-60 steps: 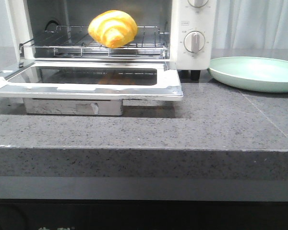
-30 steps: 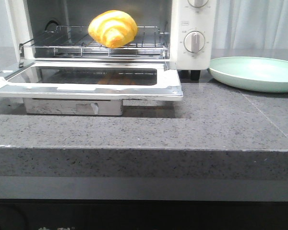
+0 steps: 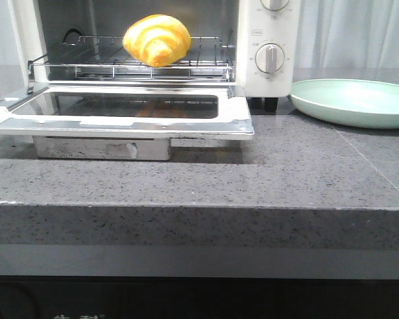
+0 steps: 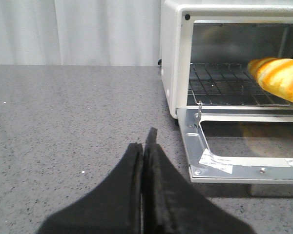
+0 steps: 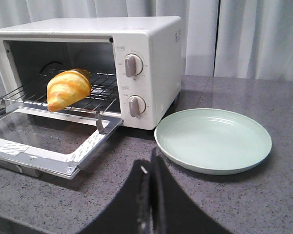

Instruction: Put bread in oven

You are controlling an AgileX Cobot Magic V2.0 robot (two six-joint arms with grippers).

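bread [image 3: 156,40] sits on the wire rack [image 3: 206,58] inside the oven [image 5: 151,58], door [image 3: 234,119] dropped open. left gripper [image 4: 144,146] and right gripper [image 5: 150,170] both pinched closed, holding nothing, back from the oven. green plate [image 5: 212,139] beside oven.

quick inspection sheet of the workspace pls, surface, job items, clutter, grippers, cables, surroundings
surface: grey speckled stone counter, bare in front of the oven
job's things: bread lies on the wire rack inside the oven; oven door is dropped open
clutter: pale green plate, nothing on it, beside the oven on the dial side
grippers: left gripper shut, holds nothing; right gripper shut, holds nothing; both back from the oven
cables: nothing seen
surroundings: pale curtains behind the counter
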